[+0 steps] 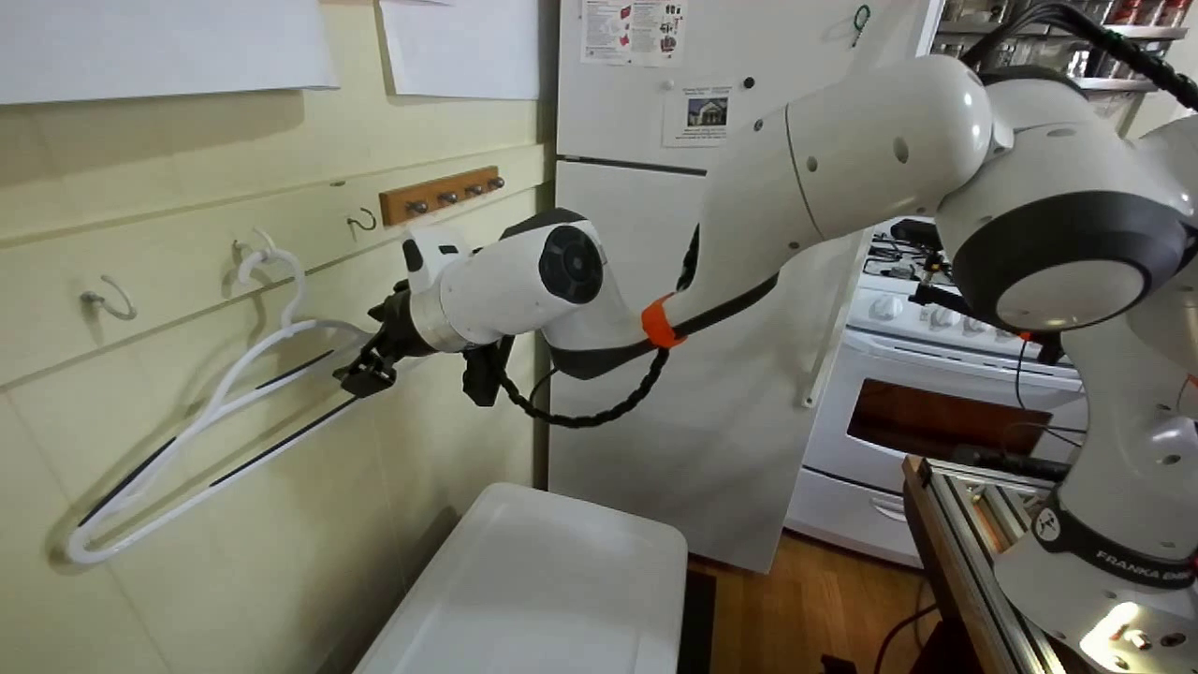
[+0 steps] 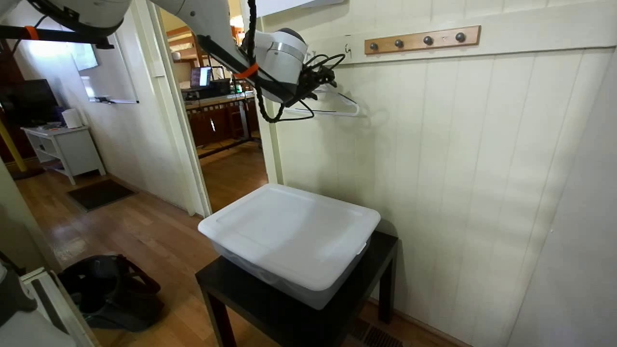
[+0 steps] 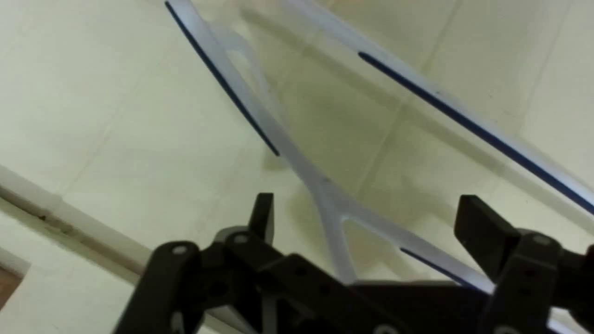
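A white clothes hanger (image 1: 217, 412) with dark strips along its bars hangs from a small hook on the pale yellow wall. It also shows in an exterior view (image 2: 337, 113), partly hidden behind the gripper. My black gripper (image 1: 360, 370) is at the hanger's near side, close to the wall; it also shows in an exterior view (image 2: 325, 79). In the wrist view the gripper (image 3: 369, 211) has its fingers wide apart. The hanger's forked neck (image 3: 325, 190) shows between them, and one bar passes behind the right finger. I cannot tell whether any part touches.
A wooden peg rail (image 1: 440, 194) and bare wall hooks (image 1: 112, 301) are on the wall. A white-lidded bin (image 2: 294, 231) stands on a black table (image 2: 231, 274) below the arm. A fridge (image 1: 636, 356) and a stove (image 1: 936, 374) stand beyond. A black bag (image 2: 111, 294) lies on the floor.
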Motion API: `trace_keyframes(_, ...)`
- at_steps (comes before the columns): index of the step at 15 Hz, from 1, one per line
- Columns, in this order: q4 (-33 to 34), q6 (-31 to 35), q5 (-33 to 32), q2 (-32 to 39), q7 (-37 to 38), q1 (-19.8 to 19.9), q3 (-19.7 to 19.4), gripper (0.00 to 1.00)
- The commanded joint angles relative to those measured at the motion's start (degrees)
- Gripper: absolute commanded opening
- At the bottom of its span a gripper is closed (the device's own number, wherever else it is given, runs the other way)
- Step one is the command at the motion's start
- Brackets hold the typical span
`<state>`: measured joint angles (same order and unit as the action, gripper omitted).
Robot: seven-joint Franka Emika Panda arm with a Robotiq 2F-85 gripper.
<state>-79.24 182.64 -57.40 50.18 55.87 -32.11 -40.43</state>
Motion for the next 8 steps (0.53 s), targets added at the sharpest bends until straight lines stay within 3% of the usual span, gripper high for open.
trace_keyframes(1,5.5,1.8,-0.1,5.7,3.7,-1.5,-4.8,1.00)
trace_keyframes(5,9.0,2.0,0.1,9.1,5.5,-2.3,-7.6,1.00)
trace_keyframes(6,9.5,2.0,0.2,9.7,5.7,-2.2,-7.9,0.95)
trace_keyframes(7,9.8,2.1,0.1,10.0,5.7,-2.1,-8.0,0.73)
trace_keyframes(8,10.3,2.0,0.2,10.5,6.1,-2.2,-8.3,0.71)
